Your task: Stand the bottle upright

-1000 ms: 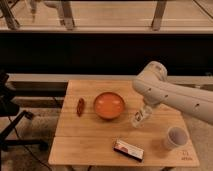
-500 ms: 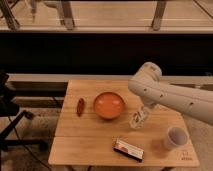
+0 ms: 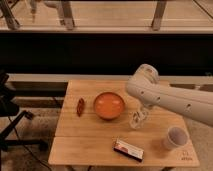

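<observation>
Tabletop inventory, by descending size: one rectangular light-wood slatted table carries every loose item. One white, thick-bodied robot arm enters from the right edge, crosses above the table's right half and bends downward at a rounded joint near the rear of the table. One round orange bowl sits on the table slightly left of centre, towards the rear. One white cylindrical cup stands upright near the front right corner, well apart from the bowl. One flat rectangular packet, dark with a pale face, lies near the front edge, between the bowl and the cup in left-to-right terms. One gripper hangs at the lower end of the arm, just to the right of the bowl and well above the table surface. One small reddish-brown oblong item lies just left of the bowl, apart from it. One small slim clear-whitish plastic bottle is located at the gripper, just beside the bowl's right rim. Whether the gripper is clamped on the bottle or spread around it cannot be determined, and the bottle's attitude, upright or tilted, cannot be determined either.
</observation>
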Action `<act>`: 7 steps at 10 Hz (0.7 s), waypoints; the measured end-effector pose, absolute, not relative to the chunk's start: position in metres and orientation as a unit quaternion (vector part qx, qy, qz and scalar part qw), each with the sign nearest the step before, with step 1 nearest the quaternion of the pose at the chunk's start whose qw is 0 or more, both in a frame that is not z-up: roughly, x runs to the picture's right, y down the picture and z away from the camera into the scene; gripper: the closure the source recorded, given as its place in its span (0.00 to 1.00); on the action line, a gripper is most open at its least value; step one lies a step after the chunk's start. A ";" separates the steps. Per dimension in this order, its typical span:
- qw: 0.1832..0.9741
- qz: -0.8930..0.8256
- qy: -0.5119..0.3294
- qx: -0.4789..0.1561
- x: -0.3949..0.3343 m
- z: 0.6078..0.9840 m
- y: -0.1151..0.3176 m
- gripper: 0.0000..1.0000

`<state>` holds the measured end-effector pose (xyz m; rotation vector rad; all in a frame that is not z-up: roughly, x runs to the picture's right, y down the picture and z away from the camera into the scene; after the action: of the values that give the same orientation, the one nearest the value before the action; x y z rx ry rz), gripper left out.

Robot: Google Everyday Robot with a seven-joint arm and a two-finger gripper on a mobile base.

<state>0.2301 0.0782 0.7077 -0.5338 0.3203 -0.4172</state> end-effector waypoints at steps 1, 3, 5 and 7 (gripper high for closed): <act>0.928 -0.205 0.163 -0.264 0.225 0.709 0.077 0.69; 0.925 -0.210 0.175 -0.264 0.223 0.711 0.078 0.49; 0.923 -0.212 0.180 -0.265 0.222 0.712 0.078 0.30; 0.923 -0.207 0.181 -0.270 0.223 0.713 0.078 0.20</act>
<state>0.2231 0.0777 0.7126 -0.5553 0.3725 -0.4248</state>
